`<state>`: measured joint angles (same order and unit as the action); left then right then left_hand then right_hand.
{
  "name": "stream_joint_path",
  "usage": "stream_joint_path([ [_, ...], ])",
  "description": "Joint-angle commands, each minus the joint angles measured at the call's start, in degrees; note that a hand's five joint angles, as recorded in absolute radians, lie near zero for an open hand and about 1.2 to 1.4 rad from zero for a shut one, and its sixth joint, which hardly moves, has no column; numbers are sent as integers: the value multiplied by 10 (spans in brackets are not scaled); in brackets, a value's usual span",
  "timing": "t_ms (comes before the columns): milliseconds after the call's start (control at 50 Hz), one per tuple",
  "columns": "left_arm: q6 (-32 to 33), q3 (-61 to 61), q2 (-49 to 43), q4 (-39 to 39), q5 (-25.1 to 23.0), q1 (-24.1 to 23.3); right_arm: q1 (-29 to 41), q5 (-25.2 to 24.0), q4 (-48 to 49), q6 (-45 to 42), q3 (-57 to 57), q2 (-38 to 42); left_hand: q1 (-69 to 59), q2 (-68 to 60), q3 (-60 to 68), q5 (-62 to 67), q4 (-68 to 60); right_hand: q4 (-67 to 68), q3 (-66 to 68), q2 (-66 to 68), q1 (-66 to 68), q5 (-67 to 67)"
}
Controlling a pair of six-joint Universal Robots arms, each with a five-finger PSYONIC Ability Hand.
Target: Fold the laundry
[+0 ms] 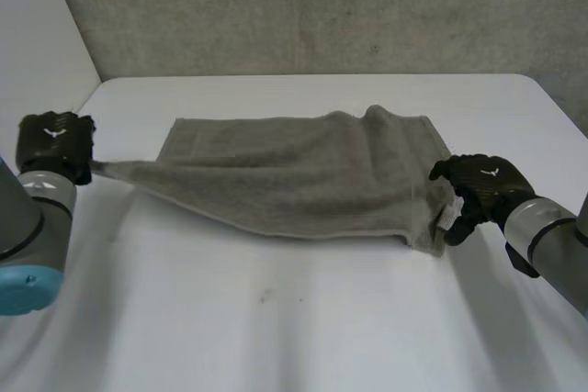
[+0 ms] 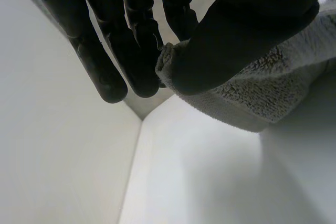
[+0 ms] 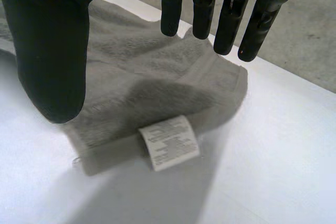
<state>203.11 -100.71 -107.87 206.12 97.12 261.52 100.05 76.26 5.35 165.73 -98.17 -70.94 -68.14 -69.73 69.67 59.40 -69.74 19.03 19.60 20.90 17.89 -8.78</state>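
Observation:
A grey towel (image 1: 294,172) lies folded across the middle of the white table (image 1: 303,319). My left hand (image 1: 55,144) holds the towel's left corner (image 2: 252,93) pinched between thumb and fingers (image 2: 131,51), pulled out to a point well above the table. My right hand (image 1: 478,190) hovers at the towel's right end, fingers (image 3: 231,19) straight and thumb apart, nothing between them. Under its palm lies the towel's corner (image 3: 157,98) with a white label (image 3: 169,143) on the table.
A grey wall (image 1: 322,6) rises behind the table's far edge. A white panel (image 1: 37,25) stands at the far left. Bare tabletop stretches in front of the towel.

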Motion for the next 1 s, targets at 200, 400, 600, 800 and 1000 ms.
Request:
stream_joint_path([
  [200,-1,-17,2,10,-15,-2,8,-4,-39,-59,-21,18,-119,-103,103,106,-103,128,122,109,139,-130],
  [400,0,-22,1,13,-15,-1,17,-2,-5,-59,-19,62,-119,-103,103,106,-103,228,223,209,240,-231],
  [600,0,-25,-1,14,-15,-2,18,-3,27,-59,-17,80,-119,-103,103,106,-103,257,251,238,268,-260],
  [800,1,-26,-1,14,-19,-2,19,-3,40,-59,-7,97,-119,-103,103,106,-103,271,265,252,282,-273],
  [1000,1,-27,-2,14,-22,-2,20,-3,41,-59,3,111,-119,-103,103,106,-103,358,352,339,369,-360],
])
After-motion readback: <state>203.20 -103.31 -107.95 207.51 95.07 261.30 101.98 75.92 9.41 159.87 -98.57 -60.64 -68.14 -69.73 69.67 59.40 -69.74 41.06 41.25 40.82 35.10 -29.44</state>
